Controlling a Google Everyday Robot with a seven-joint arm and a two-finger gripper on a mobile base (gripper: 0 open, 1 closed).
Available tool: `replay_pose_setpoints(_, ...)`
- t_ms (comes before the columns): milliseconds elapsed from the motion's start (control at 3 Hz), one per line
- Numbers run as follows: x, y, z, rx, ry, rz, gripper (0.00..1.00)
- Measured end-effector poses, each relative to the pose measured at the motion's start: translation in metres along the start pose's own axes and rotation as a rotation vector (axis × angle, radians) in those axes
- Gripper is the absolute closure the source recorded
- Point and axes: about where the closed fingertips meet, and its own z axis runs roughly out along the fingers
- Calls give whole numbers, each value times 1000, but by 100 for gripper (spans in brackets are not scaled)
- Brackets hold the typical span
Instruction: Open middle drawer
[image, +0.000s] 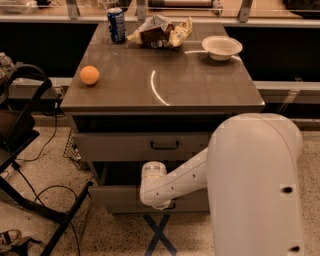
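Observation:
The grey cabinet (80, 145) under the table top has a top drawer (125, 146) with a dark loop handle (165, 145). Below it is a dark gap, then the middle drawer's low grey front (115, 197), standing a little out from the cabinet. My white arm (185, 177) reaches in from the right. Its round wrist (152, 182) covers the centre of that front. My gripper (160, 202) is at the drawer's centre handle, mostly hidden behind the wrist. The handle itself is hidden.
On the table top (200, 90) are an orange (89, 75), a blue can (116, 24), crumpled snack bags (160, 32) and a white bowl (221, 47). A black stand with cables (30, 165) is on the floor at left. My white body (255, 190) fills the lower right.

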Motion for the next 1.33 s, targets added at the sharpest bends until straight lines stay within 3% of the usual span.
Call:
replay_pose_setpoints(333, 7, 14, -10, 11, -20, 21, 100)
replay_pose_setpoints(667, 19, 41, -33, 37, -83, 80, 100)
replay_pose_setpoints(1333, 23, 41, -36, 40, -87, 86, 100)
